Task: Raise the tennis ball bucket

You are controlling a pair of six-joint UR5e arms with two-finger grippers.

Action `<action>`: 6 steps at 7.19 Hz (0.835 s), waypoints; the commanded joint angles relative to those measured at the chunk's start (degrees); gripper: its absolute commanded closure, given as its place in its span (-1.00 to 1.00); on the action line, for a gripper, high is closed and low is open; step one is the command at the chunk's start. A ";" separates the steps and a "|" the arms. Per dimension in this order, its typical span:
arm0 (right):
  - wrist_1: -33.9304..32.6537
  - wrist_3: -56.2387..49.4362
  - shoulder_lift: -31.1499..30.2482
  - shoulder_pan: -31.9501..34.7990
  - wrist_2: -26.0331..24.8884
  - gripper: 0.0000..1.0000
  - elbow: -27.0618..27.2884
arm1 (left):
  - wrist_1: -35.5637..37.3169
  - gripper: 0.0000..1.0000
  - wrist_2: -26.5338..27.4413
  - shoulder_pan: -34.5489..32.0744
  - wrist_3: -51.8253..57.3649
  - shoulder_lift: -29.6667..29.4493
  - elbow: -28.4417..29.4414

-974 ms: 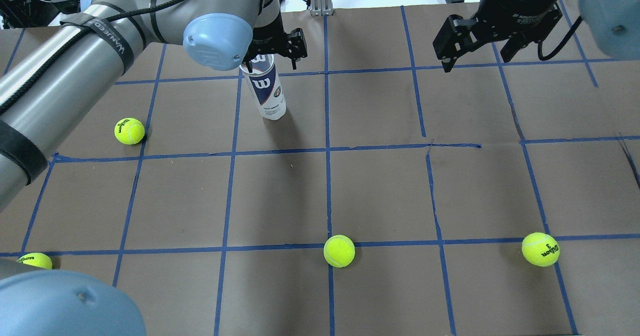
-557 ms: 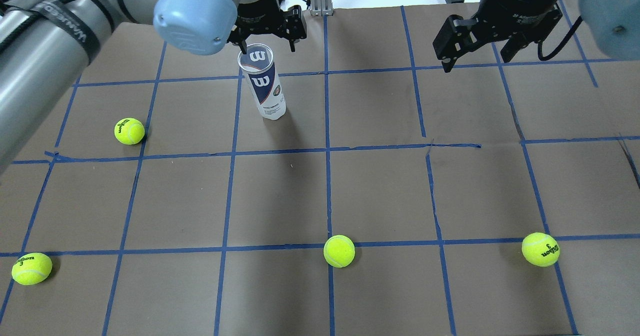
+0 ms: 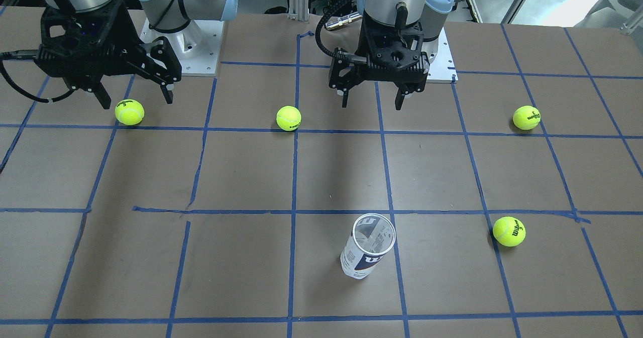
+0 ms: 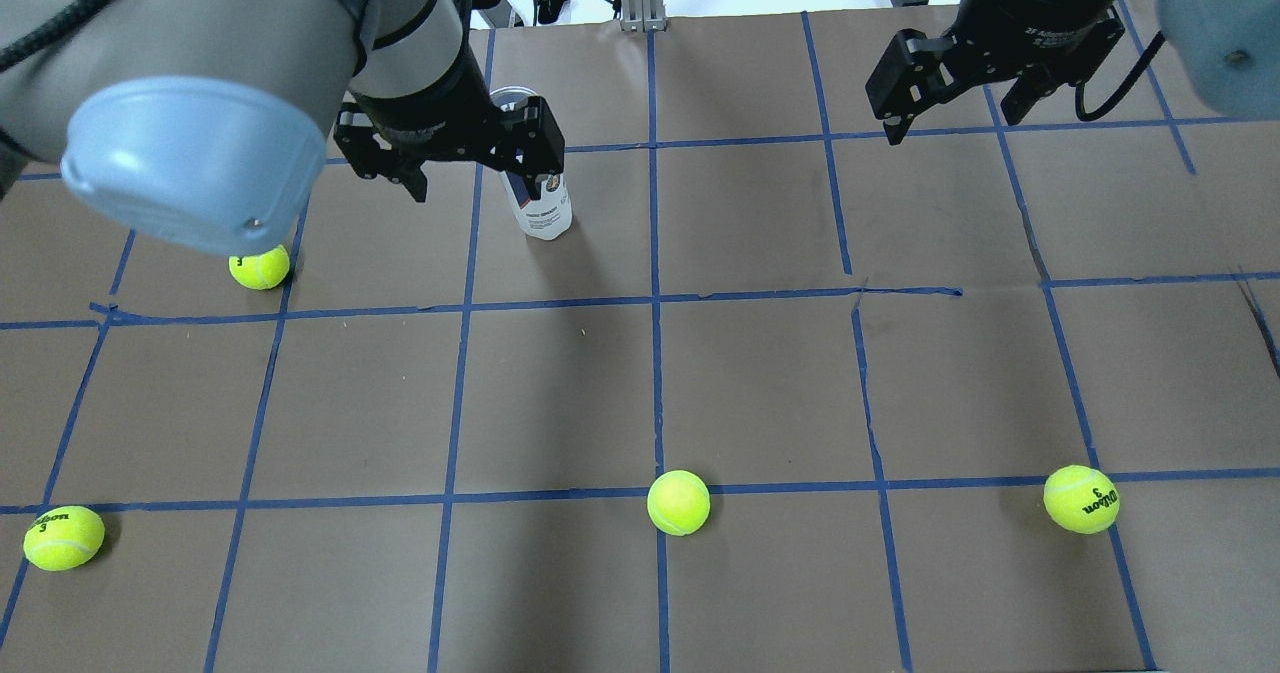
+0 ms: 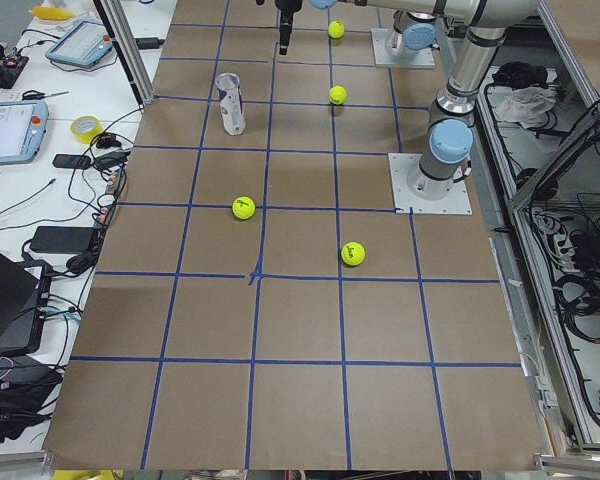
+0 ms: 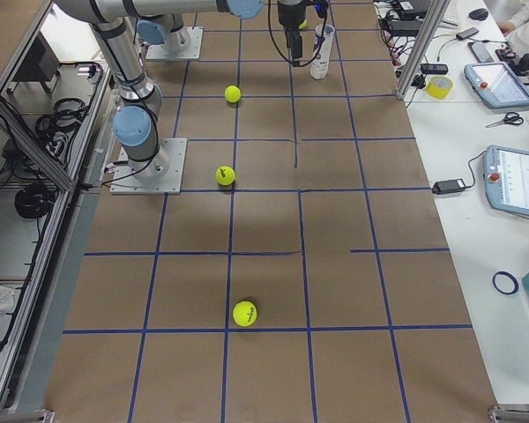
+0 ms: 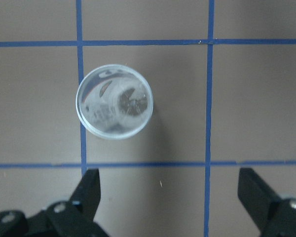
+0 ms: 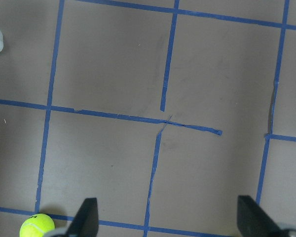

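The tennis ball bucket (image 3: 368, 247) stands upright on the table (image 3: 241, 177), touching nothing. The left gripper (image 3: 371, 103) and the right gripper (image 4: 950, 121) are spread wide, empty. The can seems light, thin-walled and slippery; better to pinch its labelled middle gently.

Blue-taped brown table (image 8: 103, 64), 4 tennis balls (image 8: 37, 226), right tool (image 8: 167, 210) spread wide
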 commanded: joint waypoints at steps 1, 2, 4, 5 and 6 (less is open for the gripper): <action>0.00 0.00 0.00 -0.03 -0.02 -1.00 0.00 | -3.57 -1.00 0.54 7.58 12.18 3.96 -0.12; 0.09 0.00 0.00 -0.03 -0.02 -1.00 0.00 | -8.65 -1.00 0.19 11.83 18.40 4.40 2.78; 0.09 0.00 0.00 -0.03 -0.01 -1.00 0.00 | -9.14 -1.00 0.01 13.54 19.96 4.50 3.69; 0.00 0.00 0.00 -0.03 -0.02 -1.00 0.09 | -9.23 -1.00 -0.07 13.45 19.69 4.50 3.51; 0.00 0.00 0.00 -0.12 -0.02 -1.00 0.35 | -9.14 -1.00 -0.25 13.45 20.30 4.67 2.73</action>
